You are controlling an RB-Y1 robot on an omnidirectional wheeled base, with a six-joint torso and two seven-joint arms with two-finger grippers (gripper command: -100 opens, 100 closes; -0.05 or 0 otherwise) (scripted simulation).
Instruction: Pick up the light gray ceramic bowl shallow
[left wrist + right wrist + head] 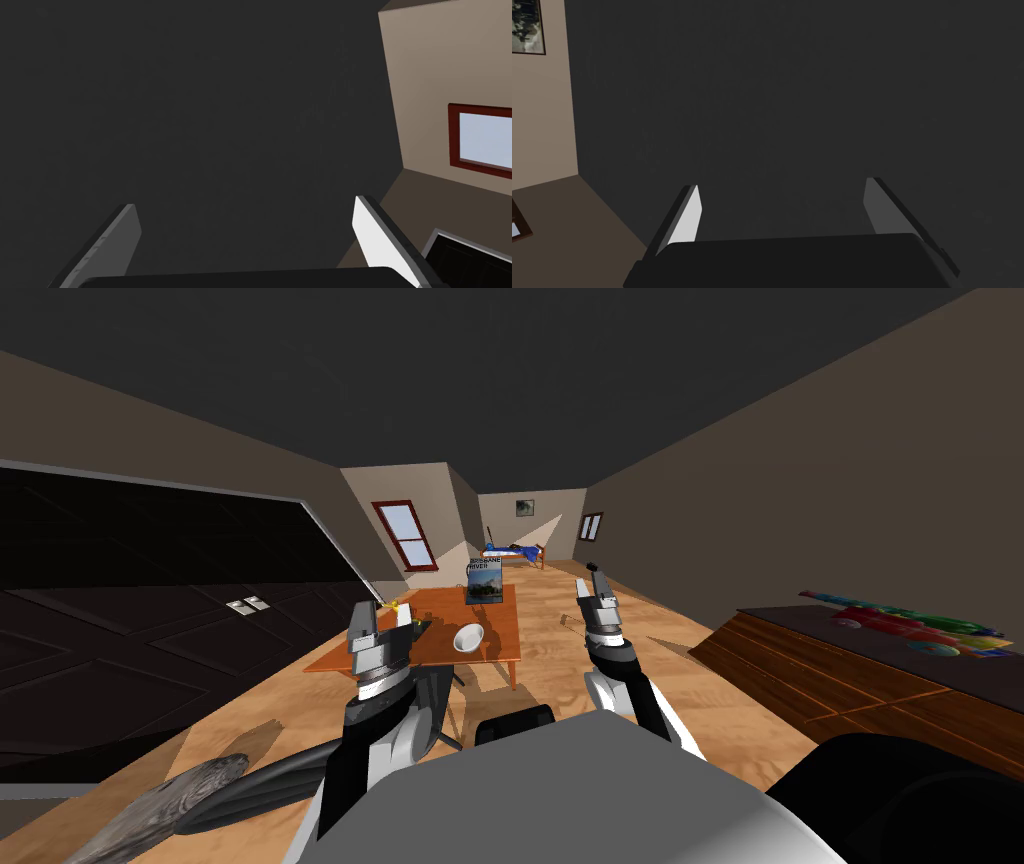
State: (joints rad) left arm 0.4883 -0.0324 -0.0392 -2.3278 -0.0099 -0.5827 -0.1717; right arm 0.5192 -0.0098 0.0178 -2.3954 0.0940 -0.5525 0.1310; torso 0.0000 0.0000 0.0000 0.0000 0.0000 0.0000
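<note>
One bowl [468,637] beyond jaws (on table [500,640])

We see a white bowl [469,637], an orange-brown table [500,628], a blue-covered book [484,582] at the bowl's twelve o'clock, a dark-red-framed window [404,533], a wood-grained floor [560,628].

One readable text for you: "BRISBANE RIVER", in dark capitals on two lines, across the top of the cover of a book [485,581]. The book stands upright at the far end of the orange-brown table [500,633], cover facing the head camera, with a landscape photo under the title (any finer print there is too small to read). The colourful flat items [905,626] on the dark wooden sideboard [850,678] at the robot's right may carry print; you can't make it out. Same for the framed picture [525,507] on the far wall.
</note>
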